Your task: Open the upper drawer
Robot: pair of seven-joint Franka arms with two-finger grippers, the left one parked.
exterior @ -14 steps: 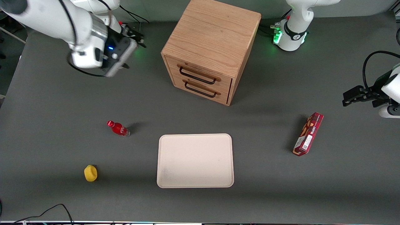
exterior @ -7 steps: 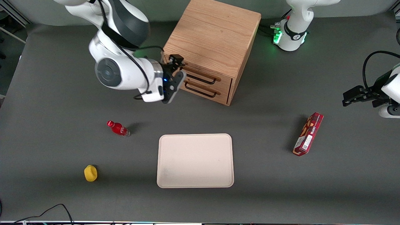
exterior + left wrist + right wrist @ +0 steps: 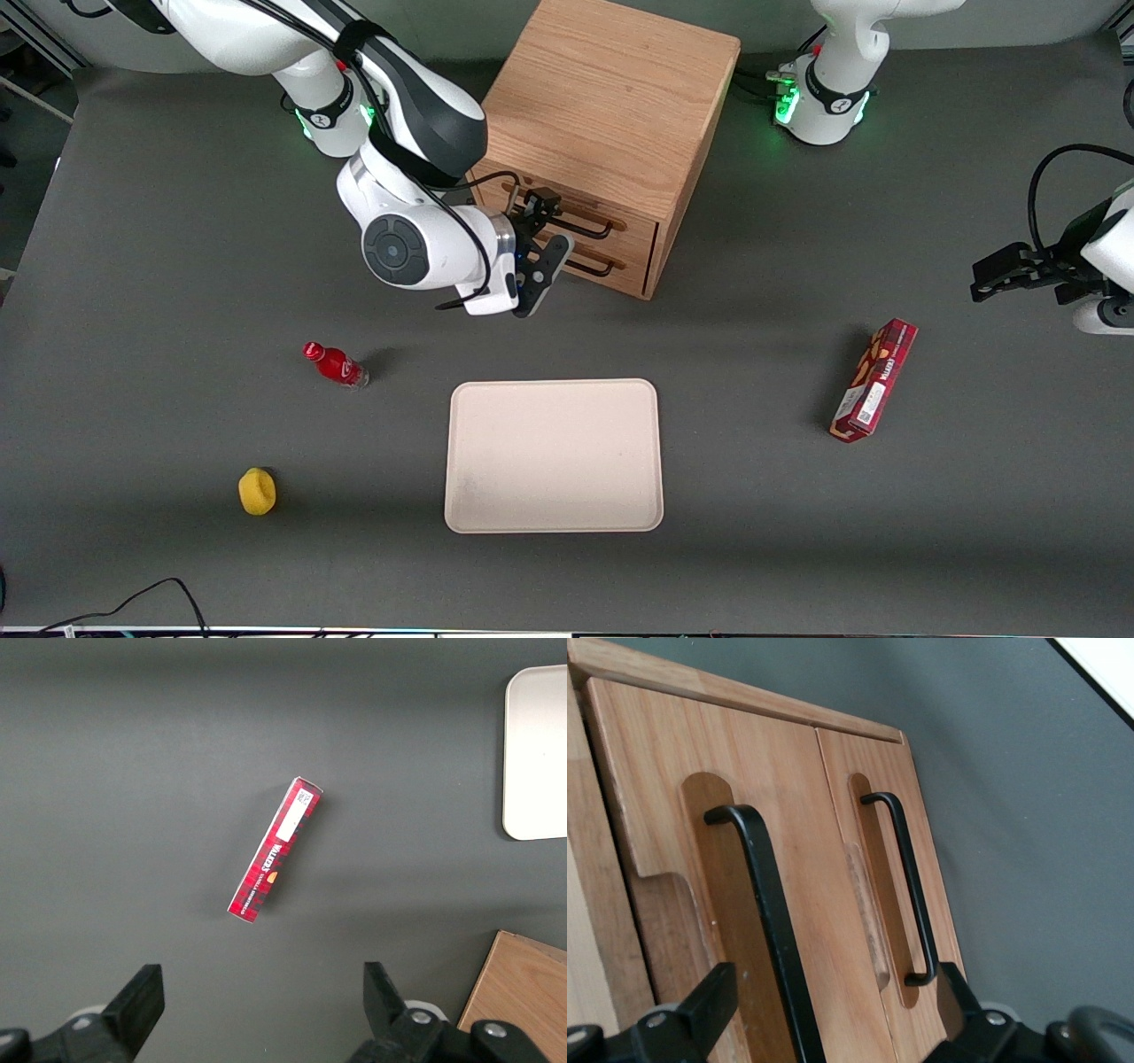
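Trouble would come from catching the lower handle (image 3: 908, 890), since my gripper (image 3: 542, 232), fingers apart, sits at centre frame just in front of the cabinet (image 3: 611, 97) with the upper drawer (image 3: 611, 221) shut and ungrasped.

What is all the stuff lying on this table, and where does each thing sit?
cabinet: one, light oak, standing farthest from the front camera
upper drawer: one, oak front with black handle, closed, topmost in the cabinet
lower drawer: one, same look, just beneath it, closed
tray: one, cream, nearer the camera than the cabinet
bottle: one, red, toward the working arm's end
yellow object: one, nearer the camera than the bottle
box: one, red, slim, toward the parked arm's end
gripper: one, black, open, in front of the drawers at the upper drawer's handle
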